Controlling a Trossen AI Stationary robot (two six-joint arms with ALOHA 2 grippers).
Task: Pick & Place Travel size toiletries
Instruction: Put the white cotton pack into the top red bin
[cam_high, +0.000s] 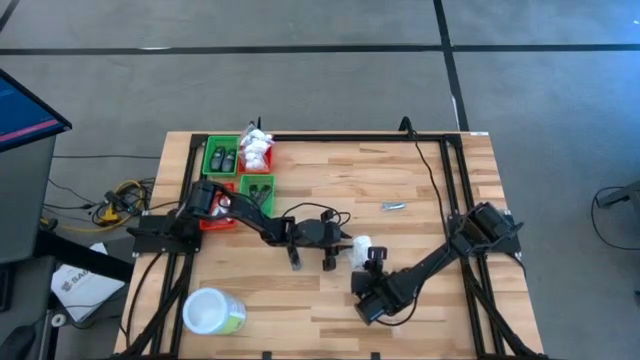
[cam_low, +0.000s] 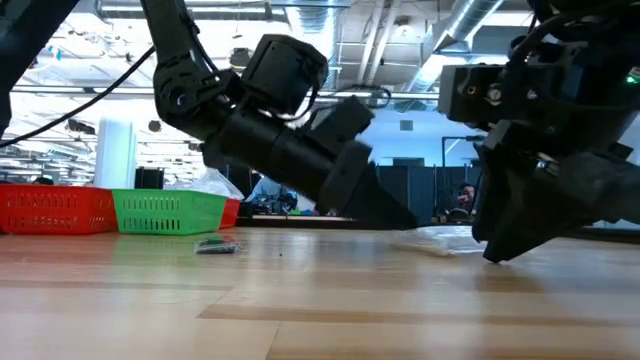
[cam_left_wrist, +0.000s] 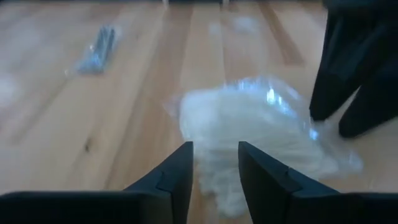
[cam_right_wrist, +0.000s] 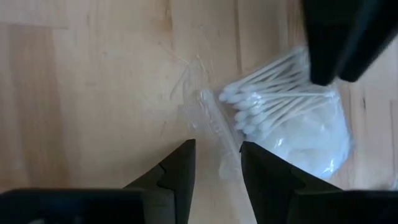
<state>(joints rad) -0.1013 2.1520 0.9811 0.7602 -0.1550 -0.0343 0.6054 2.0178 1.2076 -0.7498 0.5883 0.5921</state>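
Though unlabelled, clear cotton-swab packet (cam_right_wrist: 292, 118)

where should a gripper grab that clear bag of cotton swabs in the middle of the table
Best guess: pinch the loose crinkled edge of the swab bag from above. It lies flat on the table, and that flap points toward the right gripper, whose fingers are slightly apart.

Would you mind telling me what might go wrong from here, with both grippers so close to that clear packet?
The left gripper and right gripper both point at the clear packet of cotton swabs from opposite sides, so they could collide. Each pair of fingers is only slightly apart, so thin, slippery plastic may slide away rather than be caught. A pull on one corner might tear the bag.
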